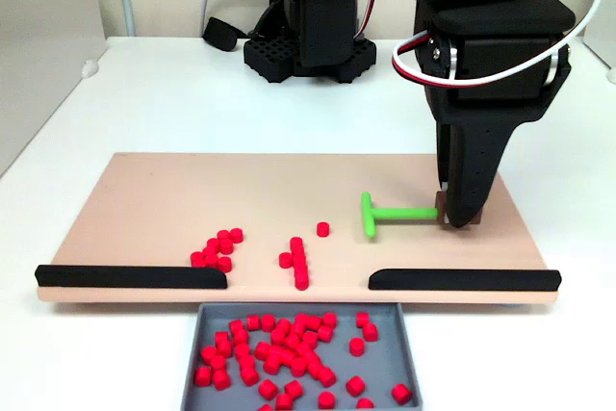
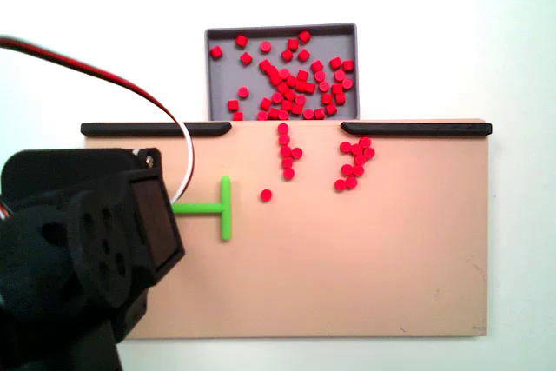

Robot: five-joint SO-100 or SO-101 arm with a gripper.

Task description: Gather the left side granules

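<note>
White table [image 1: 144,103] under a tan board [image 1: 173,199]; going left to right in a fixed view, loose granules [image 1: 218,248] sit well left of the green T-stick [image 1: 390,212], its stem clenched in the tool [image 1: 454,217].

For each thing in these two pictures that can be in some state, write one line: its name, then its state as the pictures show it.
gripper: down at the board, shut on the green T-shaped stick's stem end.
green T-shaped stick: lying flat on the board, crossbar toward the granules.
granules: loose on the board in two clusters, one lying apart.
grey tray: holding many granules, sitting at the gap between the rails.
black rails: lying along the board's edge, gap between them.
board: flat on the table.
</note>
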